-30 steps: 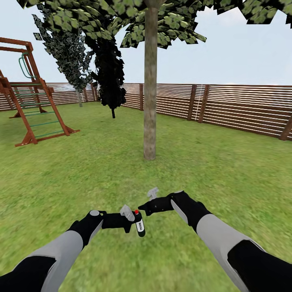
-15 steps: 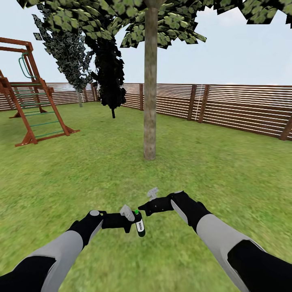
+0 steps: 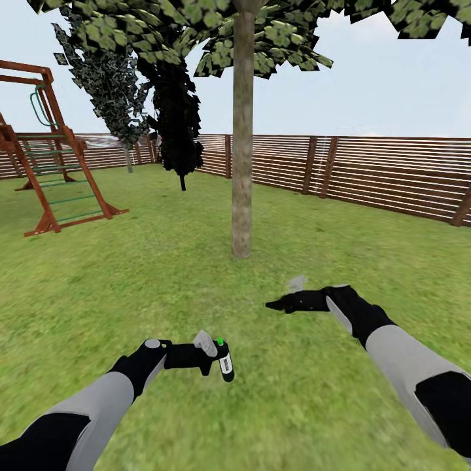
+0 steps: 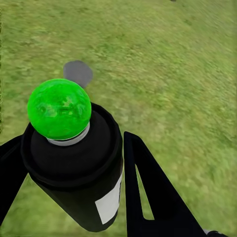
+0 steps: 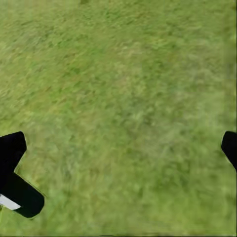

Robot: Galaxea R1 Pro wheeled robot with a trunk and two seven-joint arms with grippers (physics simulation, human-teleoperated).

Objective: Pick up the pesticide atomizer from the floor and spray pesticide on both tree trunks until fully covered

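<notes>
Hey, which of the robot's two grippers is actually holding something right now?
The left gripper: its fingers clamp the black sprayer with the green dot on top. The right gripper is open, with nothing but grass between its fingers.

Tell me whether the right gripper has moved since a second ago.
Yes. The right gripper has swung away from the atomizer, rightward and farther out, toward the fence; the tree trunk sits unchanged.

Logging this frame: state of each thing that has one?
pesticide atomizer: held upright above the grass, dot on top green
left claw: shut on the atomizer
right claw: open, empty, over grass
tree trunk: upright, no white specks visible
</notes>
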